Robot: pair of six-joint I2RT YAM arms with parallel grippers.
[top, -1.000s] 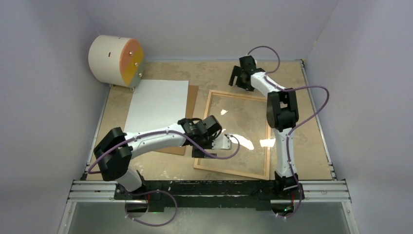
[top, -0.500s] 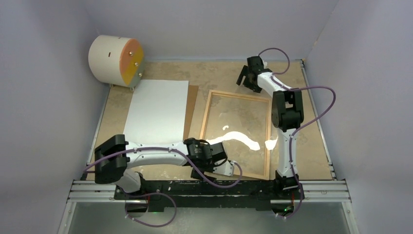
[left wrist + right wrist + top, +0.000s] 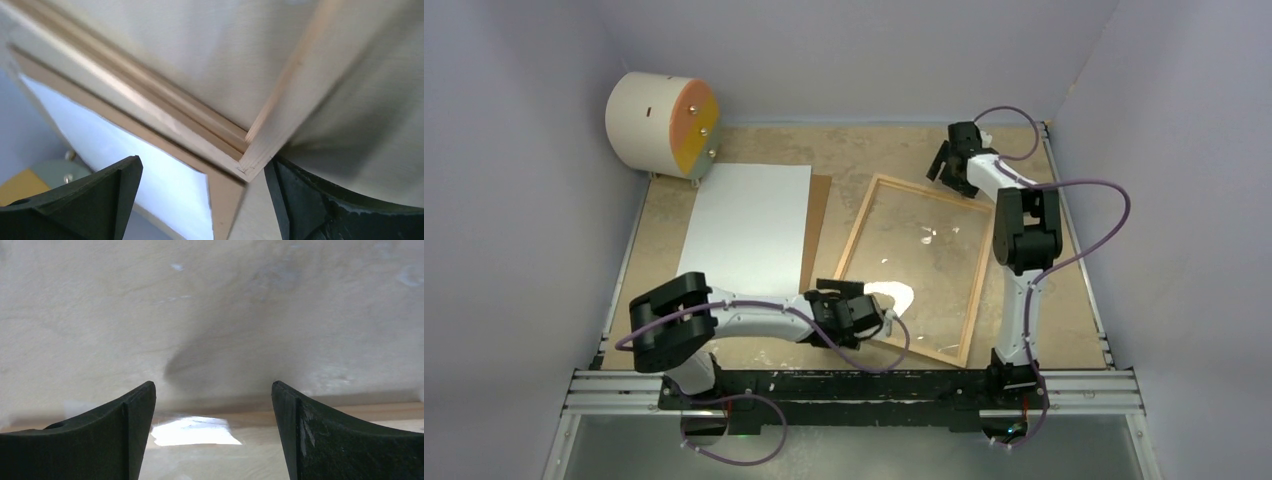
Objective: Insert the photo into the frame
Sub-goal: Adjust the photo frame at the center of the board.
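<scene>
Where the left tool sits: lower centre of the top view, fingers spread wide. In its wrist view the near-left corner of the frame lies between them. It pinches nothing; whether a finger touches the wood I cannot tell.
Frame: flat on the counter, centre-right of the top view, its pane clear with nothing in it.
What just changed: a second ago the frame lay squarer to the arm bases. It has since turned slightly, so its long rails now slant. The left arm has drawn back toward the lower left, and the right tool has travelled further to the right.
Photo: left of centre, white back up, lying on the brown backing sheet, near the frame's left rail.
Right tool: upper right, fingers spread over bare counter just past the frame's far rail, holding nothing.
Drum: upper left corner, well apart.
Meaning for the task: this looks like repositioning of the frame only. The photo still has to be picked up and laid in.
</scene>
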